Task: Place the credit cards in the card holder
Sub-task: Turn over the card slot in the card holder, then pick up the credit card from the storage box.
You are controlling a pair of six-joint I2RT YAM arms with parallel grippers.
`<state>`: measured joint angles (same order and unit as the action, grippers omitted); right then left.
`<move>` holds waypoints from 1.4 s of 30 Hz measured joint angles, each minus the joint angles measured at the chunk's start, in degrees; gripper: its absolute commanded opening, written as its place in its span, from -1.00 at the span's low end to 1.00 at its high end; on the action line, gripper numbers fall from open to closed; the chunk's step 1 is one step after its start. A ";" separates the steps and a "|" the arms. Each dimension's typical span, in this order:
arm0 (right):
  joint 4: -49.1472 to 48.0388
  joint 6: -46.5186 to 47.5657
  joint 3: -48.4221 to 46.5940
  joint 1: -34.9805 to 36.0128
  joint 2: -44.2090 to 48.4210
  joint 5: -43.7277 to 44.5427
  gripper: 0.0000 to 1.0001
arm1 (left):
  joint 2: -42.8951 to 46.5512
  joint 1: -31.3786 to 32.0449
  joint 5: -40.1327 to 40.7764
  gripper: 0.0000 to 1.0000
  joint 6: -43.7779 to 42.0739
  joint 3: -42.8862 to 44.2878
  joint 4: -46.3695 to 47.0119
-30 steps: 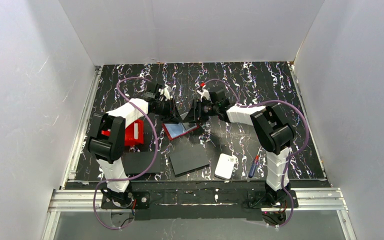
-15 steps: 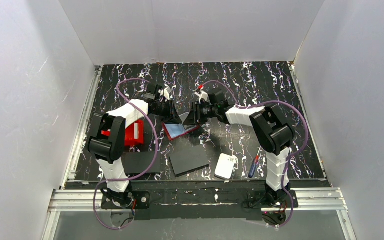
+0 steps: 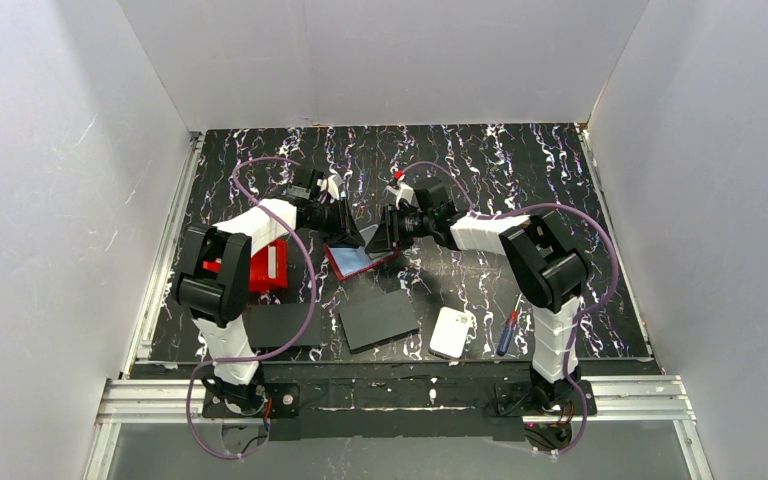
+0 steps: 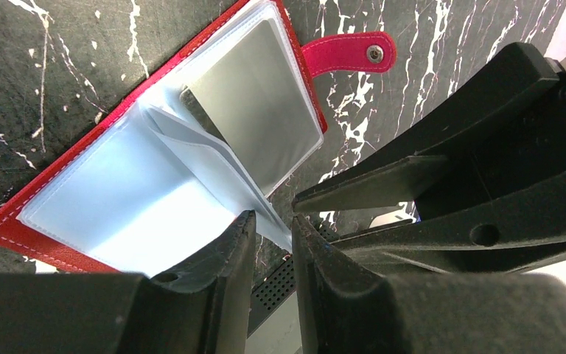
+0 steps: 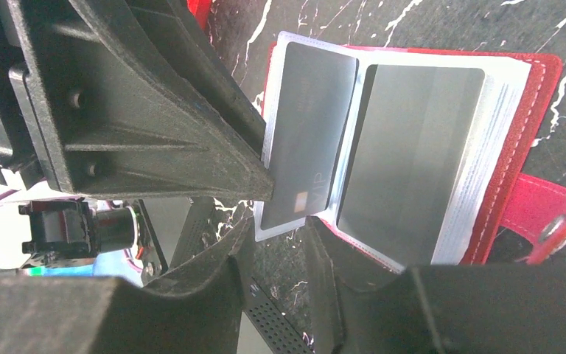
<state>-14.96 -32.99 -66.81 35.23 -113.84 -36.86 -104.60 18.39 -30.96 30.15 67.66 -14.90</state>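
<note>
One card holder (image 4: 118, 199) lies open on the table (image 4: 44, 59), directly ahead of both tools. The left tool (image 4: 274, 228) is narrow, pinching one clear leaf of the holder. The right tool (image 5: 278, 254) is narrow too, with that leaf's corner at its tips; whether it grips, I cannot tell. Two credit cards (image 5: 306, 147) sit sleeved just beyond its fingertips.
</note>
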 measured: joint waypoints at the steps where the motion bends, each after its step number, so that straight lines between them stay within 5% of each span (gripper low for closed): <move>1: 0.00 -0.02 0.00 0.03 0.00 0.00 -0.30 | 0.00 0.00 0.00 -0.48 0.01 0.00 0.01; 17: 4.43 2.89 -0.08 0.15 0.00 3.87 -0.42 | 0.88 0.00 2.68 -0.09 -2.67 0.00 -3.17; 22: 9.76 6.22 -1.67 0.16 0.00 7.97 -0.17 | 4.46 -0.04 4.71 0.03 -4.15 -0.04 -6.50; 27: 19.33 13.85 -6.24 1.15 1.55 18.24 0.14 | 14.20 -1.27 7.71 0.45 -5.14 -0.17 -14.69; 31: 24.00 17.19 -8.49 4.11 4.54 27.79 0.37 | 26.98 -7.05 12.04 0.60 -5.97 -0.16 -22.55; 35: 22.88 15.63 -10.23 9.47 5.74 27.46 0.41 | 36.77 -17.12 17.81 0.60 -8.18 -1.15 -26.75; 42: 14.08 7.66 -10.23 12.91 5.73 15.63 0.41 | 31.76 -23.21 17.73 0.71 -15.08 -5.23 -27.13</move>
<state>-0.88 -25.33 -77.04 48.13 -108.12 -21.23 -72.84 -4.82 -13.23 15.07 62.43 -42.03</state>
